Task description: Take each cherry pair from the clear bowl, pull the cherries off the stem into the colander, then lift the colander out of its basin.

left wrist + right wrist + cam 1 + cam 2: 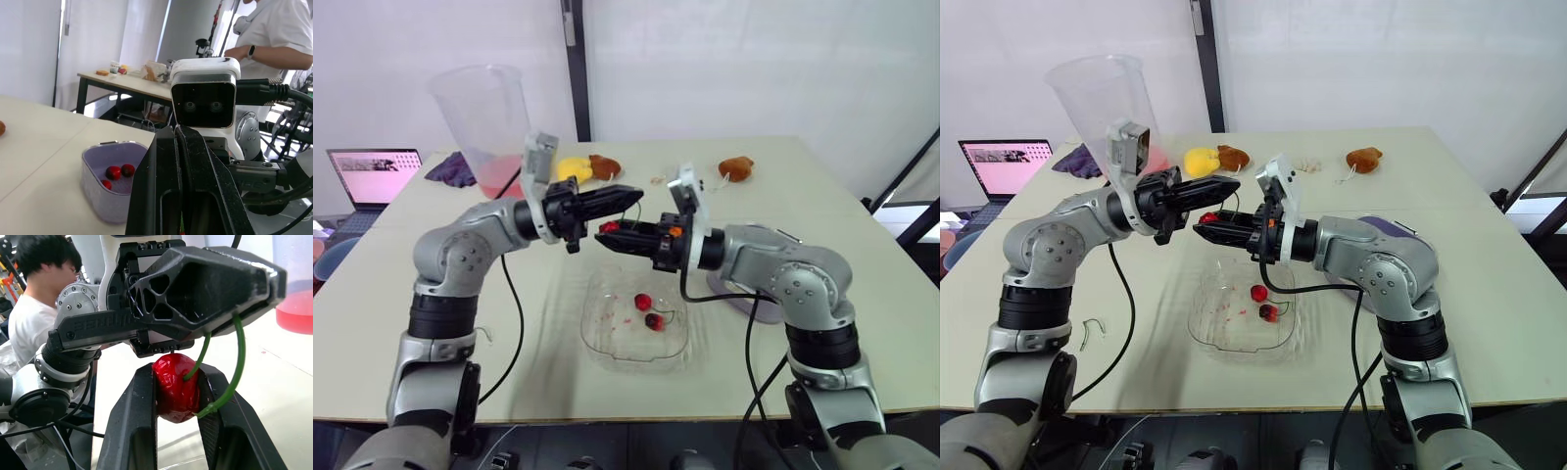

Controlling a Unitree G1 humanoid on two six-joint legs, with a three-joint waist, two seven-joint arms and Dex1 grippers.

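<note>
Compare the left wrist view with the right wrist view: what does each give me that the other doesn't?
Left wrist view: the purple colander with three loose cherries inside, and the right arm's wrist camera facing it. Right wrist view: a cherry clamped in the right gripper, green stems running up into the shut left gripper, plus the pitcher of red liquid. Both: the table and a person in a white shirt behind.

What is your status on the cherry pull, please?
Right gripper shut on cherry, left gripper shut on stem, above clear bowl. Two cherries in bowl. Colander holds three cherries. Nothing blocking.
</note>
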